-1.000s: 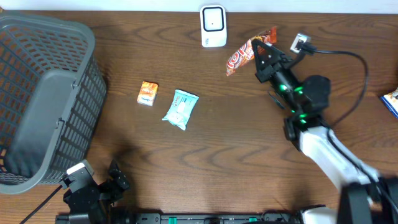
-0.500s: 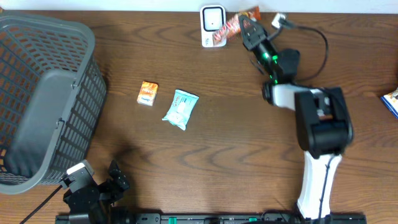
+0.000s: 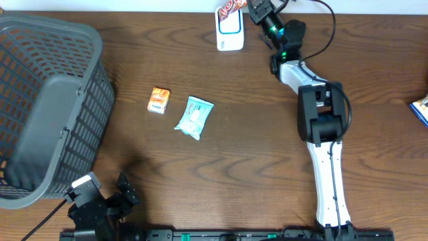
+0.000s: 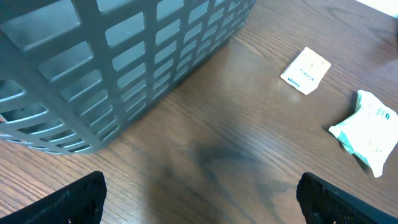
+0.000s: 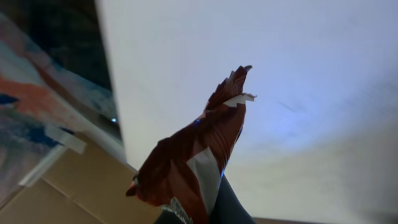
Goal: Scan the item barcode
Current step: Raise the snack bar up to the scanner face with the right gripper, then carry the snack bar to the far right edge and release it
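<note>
Tightly pinched wrapper (image 3: 231, 5) now over scanner (image 3: 229, 31)

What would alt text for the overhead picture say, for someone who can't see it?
The right gripper, shut on a red snack packet, holds it over a white scanner at the far edge of a wooden table. Mid-table lie an orange packet and a teal pouch; a gray basket stands at the left.

I saw a grey basket (image 3: 92, 114) at the left of the table (image 3: 254, 161), with a small orange packet (image 3: 158, 100) and a pale green pouch (image 3: 194, 117) near each other mid-table. Something blue (image 3: 421, 109), perhaps a box, poked in at the right edge.
</note>
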`<action>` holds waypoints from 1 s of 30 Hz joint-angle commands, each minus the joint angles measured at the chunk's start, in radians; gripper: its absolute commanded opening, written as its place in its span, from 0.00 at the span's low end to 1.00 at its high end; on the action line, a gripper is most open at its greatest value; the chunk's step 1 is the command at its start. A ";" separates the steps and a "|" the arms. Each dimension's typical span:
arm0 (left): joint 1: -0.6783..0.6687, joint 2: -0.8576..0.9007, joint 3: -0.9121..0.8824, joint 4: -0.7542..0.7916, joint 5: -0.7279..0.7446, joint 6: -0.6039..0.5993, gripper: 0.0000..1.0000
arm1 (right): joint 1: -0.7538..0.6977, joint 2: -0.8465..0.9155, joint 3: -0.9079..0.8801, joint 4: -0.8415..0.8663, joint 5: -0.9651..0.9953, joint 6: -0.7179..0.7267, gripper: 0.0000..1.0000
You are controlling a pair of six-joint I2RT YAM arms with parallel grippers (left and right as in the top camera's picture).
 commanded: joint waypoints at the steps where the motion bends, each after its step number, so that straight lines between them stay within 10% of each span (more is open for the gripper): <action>1: 0.003 -0.001 0.002 0.001 -0.005 -0.001 0.98 | -0.006 0.075 0.068 -0.009 0.001 -0.005 0.01; 30: 0.003 -0.001 0.002 0.001 -0.005 -0.001 0.98 | -0.121 0.048 0.129 -0.127 -0.260 -0.216 0.01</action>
